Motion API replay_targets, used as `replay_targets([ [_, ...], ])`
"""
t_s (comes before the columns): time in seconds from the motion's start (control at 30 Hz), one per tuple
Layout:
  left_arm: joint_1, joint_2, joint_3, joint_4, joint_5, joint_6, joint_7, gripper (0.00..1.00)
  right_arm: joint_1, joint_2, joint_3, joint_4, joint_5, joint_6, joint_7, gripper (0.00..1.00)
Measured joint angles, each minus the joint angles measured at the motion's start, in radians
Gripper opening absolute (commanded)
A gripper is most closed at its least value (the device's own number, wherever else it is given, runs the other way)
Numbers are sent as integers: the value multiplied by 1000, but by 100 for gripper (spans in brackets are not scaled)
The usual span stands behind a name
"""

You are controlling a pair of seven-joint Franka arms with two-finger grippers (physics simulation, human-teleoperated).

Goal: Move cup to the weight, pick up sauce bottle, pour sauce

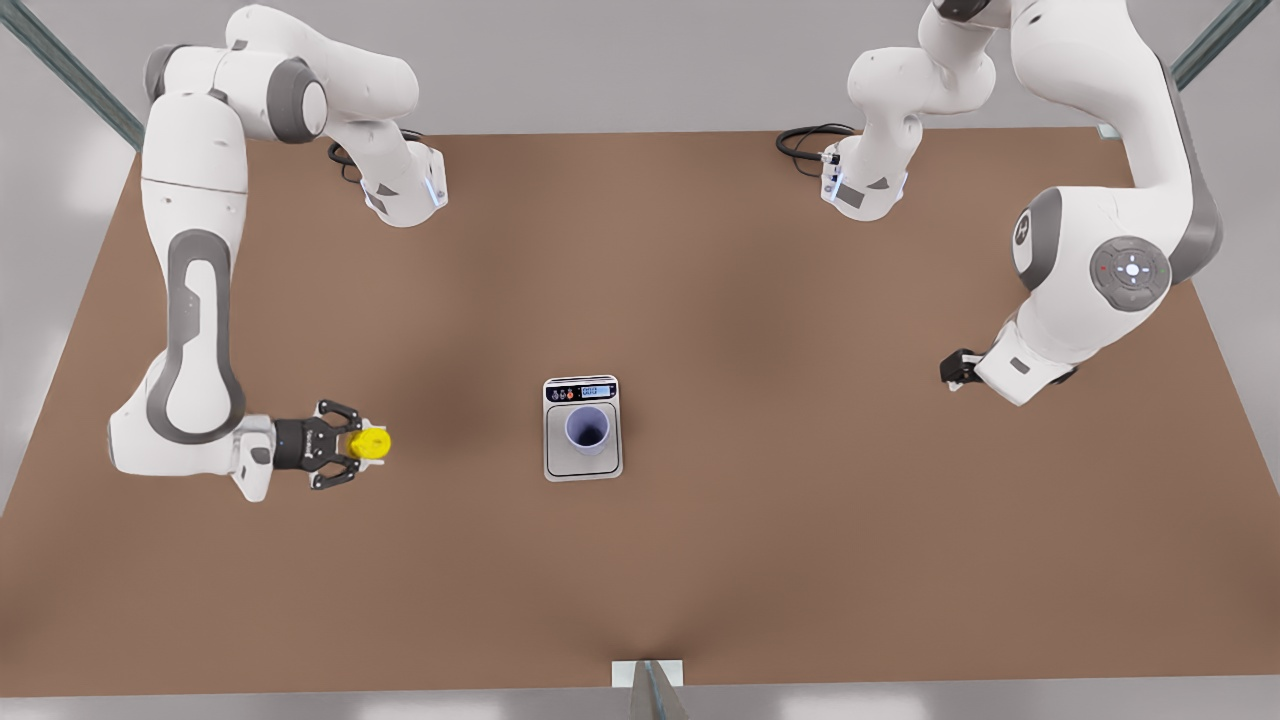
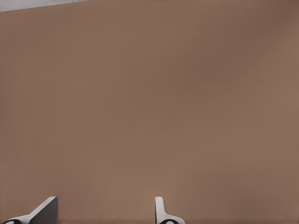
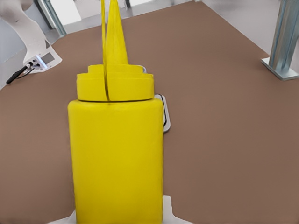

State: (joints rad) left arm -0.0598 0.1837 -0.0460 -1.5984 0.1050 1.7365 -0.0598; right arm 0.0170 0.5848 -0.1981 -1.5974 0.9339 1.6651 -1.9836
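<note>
One of each on the table, two arms working it.
One cup (image 1: 587,428), one scale (image 1: 582,470), one yellow bottle (image 1: 372,442); two grippers, the right gripper (image 1: 352,444) at the front view's left, the left gripper (image 1: 952,368) at its right, and one brown table (image 1: 700,560).

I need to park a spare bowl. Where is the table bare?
Bare: between the sauce bottle and the weight, and between the weight and the open left hand. Crowded: the weight's plate, under the cup, and around the right hand gripping the bottle.
</note>
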Motion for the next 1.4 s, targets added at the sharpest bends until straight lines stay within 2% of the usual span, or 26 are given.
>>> replay_targets([
  [0.5,-2,0,0,1,1,0,0,100,-57,120,4,16,179,-44,-205,51],
  [0.57,-2,-1,0,0,1,-1,-3,100,-106,146,55,31,190,-43,-225,51],
  [0.77,-3,-1,0,0,1,-2,-3,100,-174,209,129,57,193,-43,-243,51],
  [1.07,-2,-1,0,0,1,-2,-3,100,-180,251,135,60,233,-44,-283,51],
  [1.13,-1,0,0,0,1,-2,-3,100,-214,270,181,76,235,-44,-291,51],
  [1.4,-2,0,0,0,1,-1,-3,100,-224,318,199,105,236,-44,-305,51],
])
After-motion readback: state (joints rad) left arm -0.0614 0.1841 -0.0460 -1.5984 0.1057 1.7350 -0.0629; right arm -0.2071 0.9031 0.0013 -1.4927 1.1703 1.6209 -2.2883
